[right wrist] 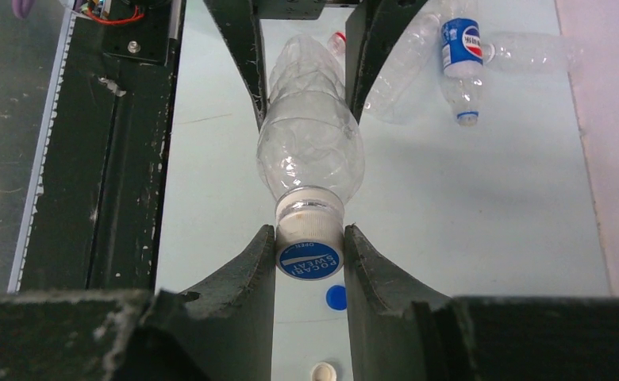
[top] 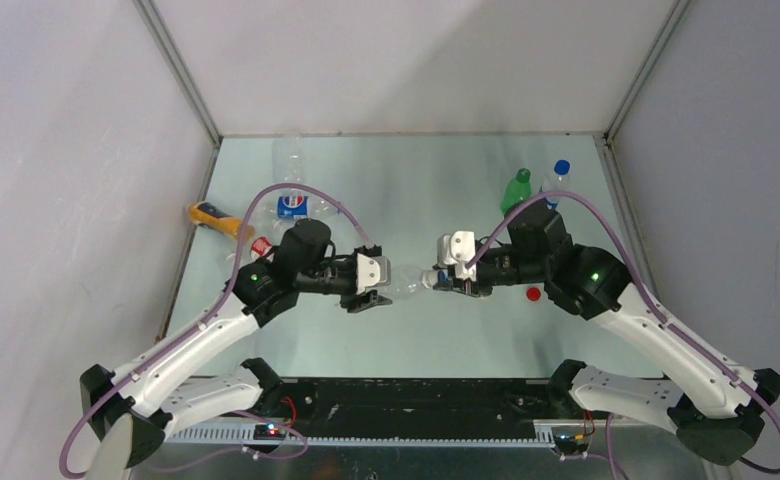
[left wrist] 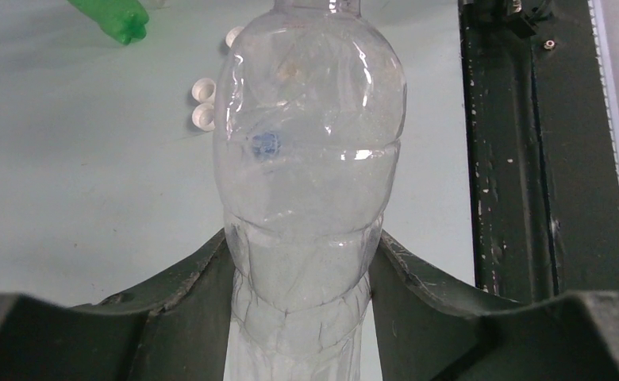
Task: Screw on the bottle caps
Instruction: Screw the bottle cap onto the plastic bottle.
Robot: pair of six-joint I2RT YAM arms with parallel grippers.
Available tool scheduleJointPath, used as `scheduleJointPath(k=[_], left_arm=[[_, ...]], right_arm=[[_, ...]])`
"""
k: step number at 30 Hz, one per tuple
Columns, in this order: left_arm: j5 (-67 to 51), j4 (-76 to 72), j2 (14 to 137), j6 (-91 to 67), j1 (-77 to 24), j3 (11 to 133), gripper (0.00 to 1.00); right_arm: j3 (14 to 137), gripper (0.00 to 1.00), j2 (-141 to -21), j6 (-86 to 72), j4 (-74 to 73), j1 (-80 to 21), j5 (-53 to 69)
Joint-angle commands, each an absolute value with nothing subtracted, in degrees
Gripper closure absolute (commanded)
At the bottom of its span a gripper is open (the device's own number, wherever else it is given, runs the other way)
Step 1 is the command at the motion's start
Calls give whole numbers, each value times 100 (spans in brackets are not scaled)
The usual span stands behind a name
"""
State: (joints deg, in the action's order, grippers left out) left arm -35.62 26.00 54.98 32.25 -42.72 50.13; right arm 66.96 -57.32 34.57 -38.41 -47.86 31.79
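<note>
Cap (right wrist: 309, 258), white with a blue printed top, sits on the neck of the clear bottle (right wrist: 310, 143), pinched between the two fingers of the right gripper (right wrist: 309, 238), which is clamped on its sides. How far it's threaded on, can't tell. Bottle is lying horizontal above the middle of the table (top: 416, 170), mouth toward the right arm. Left gripper (top: 371, 285) is clamped around the bottle's lower body, fingers (left wrist: 203, 278) pressed in on both sides (the plastic looks crumpled there). So the two arms face each other with the bottle bridging them. Loose on the table under the right gripper: a blue cap (right wrist: 336, 297) and a cream cap (right wrist: 322, 371). Red cap (top: 534, 293) lies just right of the right wrist. Two white caps (left wrist: 203, 103) sit side by side, touching, near the green bottle (top: 515, 190). That one stands at the far right beside a blue-capped bottle (top: 556, 180). Far left: a blue-labelled bottle (top: 293, 205) lying down, and an orange bottle (top: 214, 218) at the table's left edge.
</note>
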Motion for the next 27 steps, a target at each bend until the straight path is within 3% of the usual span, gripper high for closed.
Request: scheduleJointPath(k=[1, 12, 20, 27], left_arm=[[-3338, 953, 5271, 3050, -4415, 4957, 100], [-2249, -1403, 4901, 2811, -4861, 3985, 100], [-1409, -2159, 4909, 2624, -5145, 3721, 100], [-683, -2115, 4902, 2534, -5259, 3576, 100]], right_arm=[[6676, 85, -6003, 2934, -3856, -4773, 3462], [6672, 85, -6303, 1051, -3477, -4456, 3865], [6671, 86, -6458, -268, -3436, -4456, 3084], [6672, 87, -6551, -1405, -3743, -4571, 1622]])
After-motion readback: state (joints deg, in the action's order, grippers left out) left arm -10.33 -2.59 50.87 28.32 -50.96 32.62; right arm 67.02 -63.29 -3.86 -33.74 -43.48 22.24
